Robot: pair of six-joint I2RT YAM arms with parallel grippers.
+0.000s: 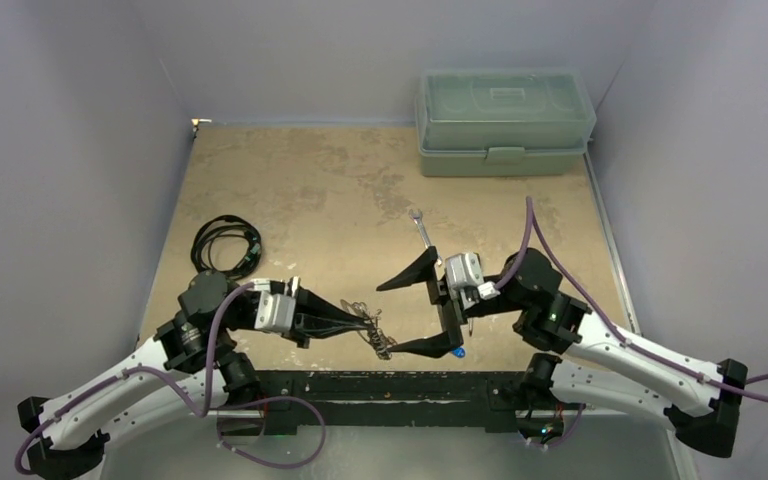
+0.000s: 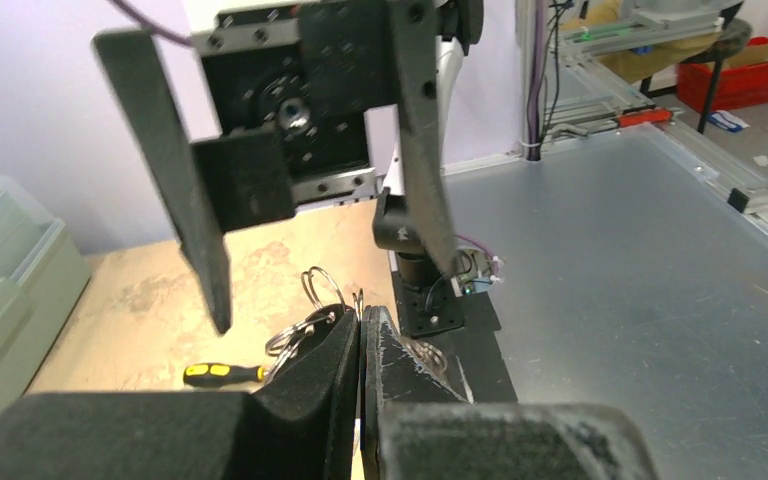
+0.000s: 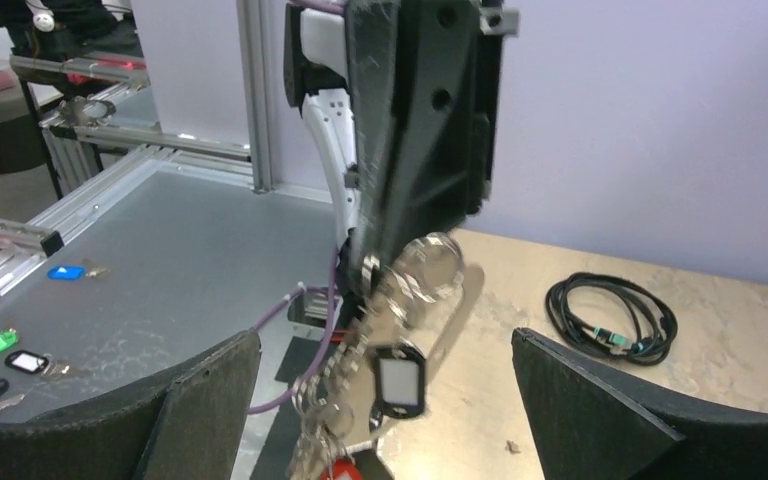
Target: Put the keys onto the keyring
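Keyring gripped by left hand; toolbox closed.

Box sits at the far right corner of the table. I see the cable on the left side, just behind the left arm. Wrench lies mid-table, just behind the right gripper. Keyring hangs near the front edge, at the tip of the left gripper, between the right gripper's fingers.

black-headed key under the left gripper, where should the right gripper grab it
Take the black plastic head by its side edges, right gripper coming in head-on. It hangs off the keyring pinched in the left gripper, flat face toward the right wrist camera, between the open jaws.
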